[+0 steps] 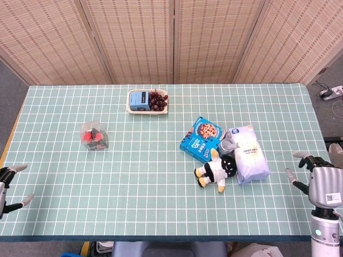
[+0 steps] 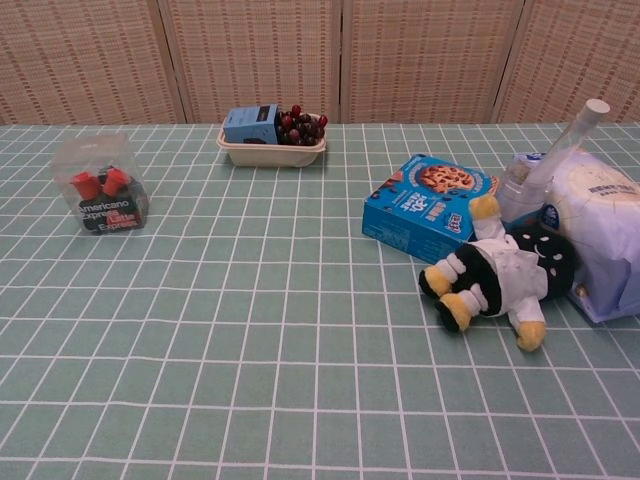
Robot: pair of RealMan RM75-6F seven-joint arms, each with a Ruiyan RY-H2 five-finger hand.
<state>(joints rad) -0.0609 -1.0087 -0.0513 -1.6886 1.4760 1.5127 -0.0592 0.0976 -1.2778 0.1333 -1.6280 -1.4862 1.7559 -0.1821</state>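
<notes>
I have my right hand [image 1: 323, 183] at the right edge of the tabletop [image 1: 161, 214], fingers [image 1: 298, 155] spread apart and holding nothing. The nearest thing to it is the white bag [image 1: 250, 159], which lies flat on the tabletop to the left of those fingers, apart from them, with bare grid between. A plush toy [image 1: 217, 170] lies on its side against the bag's left flank, touching it in the chest view. A clear bottle [image 2: 540, 165] is tucked between the bag and a blue cookie box [image 1: 202, 138]; the box sits just behind the toy, its near corner touching or almost touching the toy's raised arm. My left hand [image 1: 6, 188] is at the left edge of the tabletop, only partly in frame, fingers [image 1: 19, 167] apart and empty, well away from everything. Nearest to it, though well apart, is a clear tub [image 1: 94, 136] holding red and black capsules. At the far middle of the tabletop stands a beige tray [image 1: 131, 110] with a small blue carton [image 1: 141, 99] on its left and dark red grapes [image 1: 158, 100] on its right. Neither hand shows in the chest view.
</notes>
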